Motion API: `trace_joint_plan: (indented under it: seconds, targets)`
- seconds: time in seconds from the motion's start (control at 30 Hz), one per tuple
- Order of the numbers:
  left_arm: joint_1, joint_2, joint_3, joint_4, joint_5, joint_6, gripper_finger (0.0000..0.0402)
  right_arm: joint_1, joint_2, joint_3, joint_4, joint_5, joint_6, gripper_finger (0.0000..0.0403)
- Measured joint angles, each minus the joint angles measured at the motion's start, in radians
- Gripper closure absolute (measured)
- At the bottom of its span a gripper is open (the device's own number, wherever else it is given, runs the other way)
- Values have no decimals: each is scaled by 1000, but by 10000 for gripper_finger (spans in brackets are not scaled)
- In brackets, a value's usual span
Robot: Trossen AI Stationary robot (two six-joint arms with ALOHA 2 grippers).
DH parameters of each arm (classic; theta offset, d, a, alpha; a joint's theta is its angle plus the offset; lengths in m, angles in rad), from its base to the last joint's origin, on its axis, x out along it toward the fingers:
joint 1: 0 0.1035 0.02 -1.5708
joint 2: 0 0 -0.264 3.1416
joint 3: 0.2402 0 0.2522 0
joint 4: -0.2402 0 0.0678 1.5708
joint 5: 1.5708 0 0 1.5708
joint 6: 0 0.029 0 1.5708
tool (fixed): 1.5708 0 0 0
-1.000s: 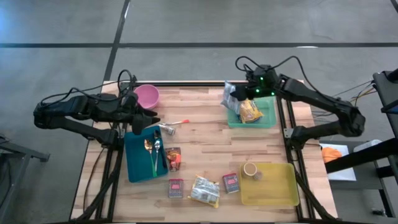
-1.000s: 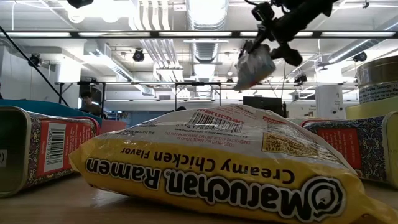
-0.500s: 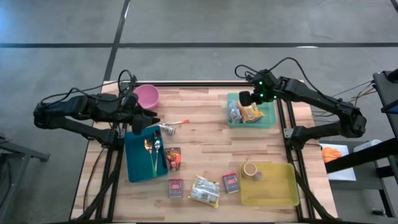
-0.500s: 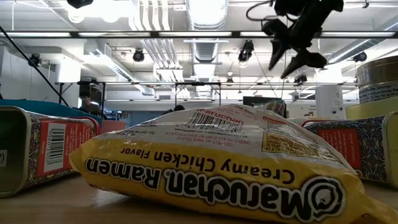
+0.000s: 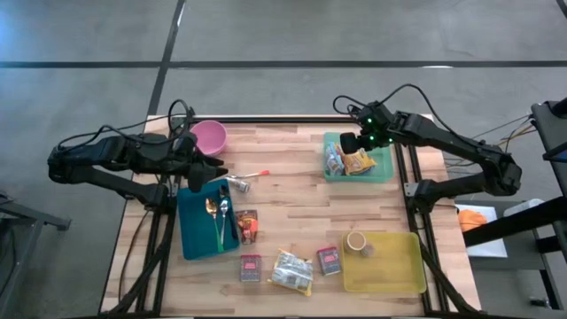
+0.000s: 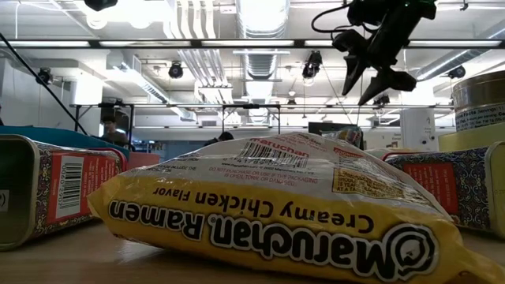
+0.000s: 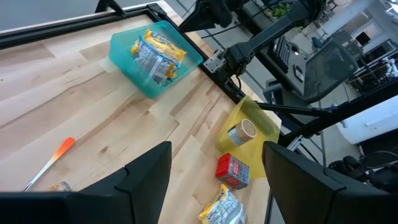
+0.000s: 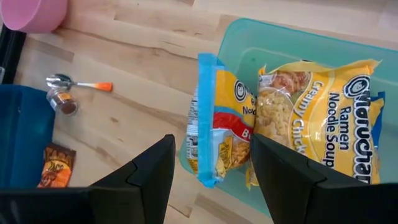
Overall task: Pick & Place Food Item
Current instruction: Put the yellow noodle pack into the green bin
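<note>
While the left end effector (image 5: 211, 169) waits open beside the blue tray (image 5: 197, 239), the right end effector (image 8: 209, 180) hangs open and empty above the teal bin (image 5: 383, 168), where three ramen packets (image 8: 314, 118) lie.

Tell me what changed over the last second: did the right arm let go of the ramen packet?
Yes. A second ago the right gripper held a ramen packet above the teal bin; it has since let go, and the blue-edged packet now lies in the bin beside the yellow ramen packet. The gripper hangs empty over the bin. The left gripper, by the blue tray, stayed put, as did everything else on the table.
</note>
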State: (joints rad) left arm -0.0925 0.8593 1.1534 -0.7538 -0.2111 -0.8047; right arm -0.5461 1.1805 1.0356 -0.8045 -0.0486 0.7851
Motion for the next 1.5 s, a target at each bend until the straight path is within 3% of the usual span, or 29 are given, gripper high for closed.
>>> trace_joint_plan:
  seconds: [1.5]
  targets:
    - [0, 0, -2, 0, -3, 23, 144, 0, 0, -2, 30, -39, -38, 200]
